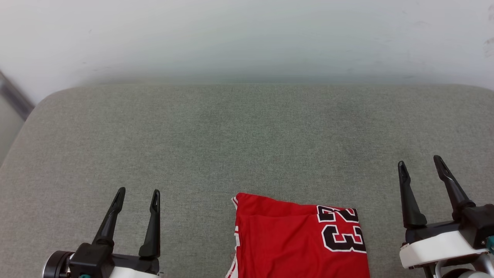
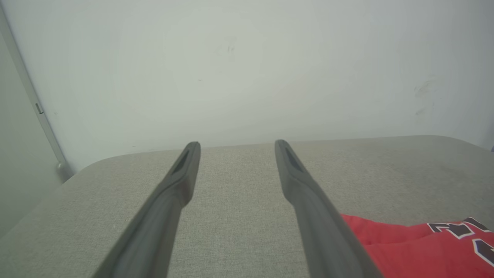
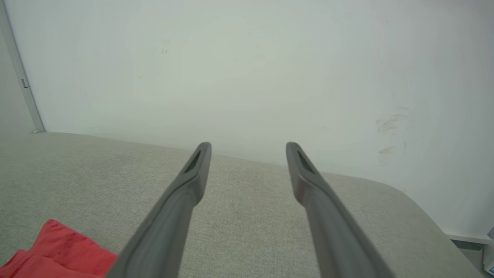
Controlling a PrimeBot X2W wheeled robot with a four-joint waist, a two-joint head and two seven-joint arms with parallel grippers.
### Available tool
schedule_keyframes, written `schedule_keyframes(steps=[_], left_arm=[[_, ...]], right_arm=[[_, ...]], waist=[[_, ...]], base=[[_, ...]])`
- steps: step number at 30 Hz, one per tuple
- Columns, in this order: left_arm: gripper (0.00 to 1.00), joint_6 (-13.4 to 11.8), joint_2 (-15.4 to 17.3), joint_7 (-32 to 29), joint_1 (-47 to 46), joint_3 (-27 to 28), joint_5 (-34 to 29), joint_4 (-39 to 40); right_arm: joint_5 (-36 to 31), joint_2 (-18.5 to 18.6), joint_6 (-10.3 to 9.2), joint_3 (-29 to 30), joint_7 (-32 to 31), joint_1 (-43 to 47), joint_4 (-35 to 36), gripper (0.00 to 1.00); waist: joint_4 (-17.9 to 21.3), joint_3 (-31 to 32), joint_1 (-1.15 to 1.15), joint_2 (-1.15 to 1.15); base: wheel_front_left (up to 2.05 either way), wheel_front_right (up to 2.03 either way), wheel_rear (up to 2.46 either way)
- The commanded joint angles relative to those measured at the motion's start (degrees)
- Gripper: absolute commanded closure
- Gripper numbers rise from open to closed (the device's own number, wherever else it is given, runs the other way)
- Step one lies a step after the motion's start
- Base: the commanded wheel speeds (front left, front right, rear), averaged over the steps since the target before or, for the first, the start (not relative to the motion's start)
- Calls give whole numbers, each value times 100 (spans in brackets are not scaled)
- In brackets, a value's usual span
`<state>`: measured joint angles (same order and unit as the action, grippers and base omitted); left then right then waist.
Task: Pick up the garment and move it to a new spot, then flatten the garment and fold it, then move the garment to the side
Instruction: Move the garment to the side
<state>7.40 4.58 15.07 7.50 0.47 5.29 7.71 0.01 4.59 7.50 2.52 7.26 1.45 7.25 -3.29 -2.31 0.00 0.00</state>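
Left tool: The left tool (image 1: 138, 191) has its two dark fingers spread wide with nothing between them. It hangs over bare cloth at the near left of the bench (image 1: 247, 135).
Right tool: The right tool (image 1: 419, 160) is also spread wide and empty. It sits at the near right, its fingers pointing toward the wall (image 1: 247, 38).
Garment: The garment (image 1: 285, 239) lies at the near edge of the bench between the two tools, touching neither and a little nearer the right one. The bottom of the head view cuts off its near end.
Shape of garment: It is a tidy red rectangle with straight edges and a layered fold line near its far edge. The black "23" faces up at its right side, and a strip of white trim shows along its left edge.
Why the tools stand so: Each flanks the garment with its fingers apart. This reads as a rest pose that leaves the cloth undisturbed and either side open for a grasp.
Stage, as a judgement: The folding looks done, so the shift to the side is probably what remains.
Next move calls for: A low pinch through all the layers at one edge, so that the stack slides or lifts as one piece.
Risk: Catching the top layer alone would peel the fold open.
Room to place: The far and left parts of the bench are bare grey cloth.
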Motion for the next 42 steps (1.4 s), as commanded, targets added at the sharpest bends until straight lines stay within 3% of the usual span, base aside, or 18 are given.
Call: schedule_keyframes(steps=[1, 13, 17, 25, 29, 35, 42], left_arm=[[0, 4, -17, 11, 4, -1, -24, 32], [0, 4, -1, 11, -7, -69, -58, 51], [0, 4, 2, 11, -36, -71, -61, 46], [0, 4, 6, 11, -171, -135, -49, -38], [0, 5, 6, 11, -268, -207, -45, -70], [0, 5, 22, 11, -442, -300, -23, -117], [0, 5, 31, 11, -578, -383, -14, -168]], right_arm=[[-6, -32, -3, -20, 7, 57, 8, 0], [89, 2, -3, -21, -437, 99, 41, 0], [326, 145, -4, -179, -1435, 230, 107, 0], [1081, 355, -2, -372, -4403, 506, 649, 0], [1129, 368, -2, -385, -5289, 525, 781, 0], [1193, 160, -2, -336, -5710, 325, 487, 0], [1116, 0, -2, -261, -5730, 192, -152, 0]], waist=[[5, -6, 0, 0], [8, -83, 0, 0], [4, -146, 0, 0], [-83, -354, 0, 0], [-196, -508, 0, 0], [-440, -729, 0, 0], [-715, -904, 0, 0]], base=[[0, 0, 0], [0, 0, 0], [0, 0, 0], [0, 0, 0], [0, 0, 0], [0, 0, 0], [0, 0, 0]])
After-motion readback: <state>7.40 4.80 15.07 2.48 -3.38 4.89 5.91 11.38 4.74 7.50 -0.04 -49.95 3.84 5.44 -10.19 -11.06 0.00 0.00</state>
